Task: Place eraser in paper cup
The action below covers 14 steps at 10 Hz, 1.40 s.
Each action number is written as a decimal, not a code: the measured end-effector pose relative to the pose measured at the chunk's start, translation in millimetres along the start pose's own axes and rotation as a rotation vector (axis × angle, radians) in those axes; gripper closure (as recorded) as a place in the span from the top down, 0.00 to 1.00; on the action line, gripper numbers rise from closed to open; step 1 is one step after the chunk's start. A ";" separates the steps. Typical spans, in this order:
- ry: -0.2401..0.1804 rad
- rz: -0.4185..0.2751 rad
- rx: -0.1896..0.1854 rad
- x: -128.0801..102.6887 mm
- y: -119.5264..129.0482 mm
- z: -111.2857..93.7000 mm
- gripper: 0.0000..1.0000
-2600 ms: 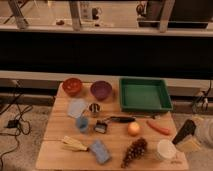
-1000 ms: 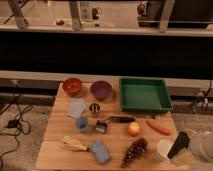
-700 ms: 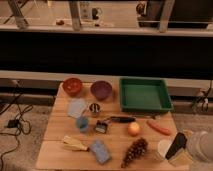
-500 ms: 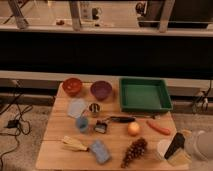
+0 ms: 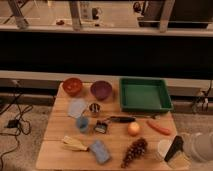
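The paper cup point(image 5: 162, 148) is white and stands at the table's front right corner. The eraser point(image 5: 174, 148), a slim black bar, is held tilted just right of the cup, its lower end by the cup's rim. My gripper point(image 5: 181, 155) comes in from the bottom right edge and is shut on the eraser. My pale arm point(image 5: 201, 146) is behind it. The cup's right side is partly hidden by the eraser.
On the wooden table point(image 5: 60, 150) are a red bowl point(image 5: 72, 86), purple bowl point(image 5: 101, 90), green tray point(image 5: 144, 94), metal cup point(image 5: 94, 108), blue cup point(image 5: 82, 124), black-handled tool point(image 5: 121, 119), apple point(image 5: 133, 129), carrot point(image 5: 160, 127), grapes point(image 5: 134, 151) and blue sponge point(image 5: 101, 151).
My gripper has carried the eraser down and to the left, from beyond the table's right edge to the paper cup. In the last half second it barely moved.
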 end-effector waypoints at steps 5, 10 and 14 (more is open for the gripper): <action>-0.005 -0.054 -0.055 -4.7 12.4 5.0 0.00; -0.030 -0.158 -0.103 -25.4 42.3 5.5 0.00; -0.031 -0.183 -0.106 -35.1 42.0 18.5 0.00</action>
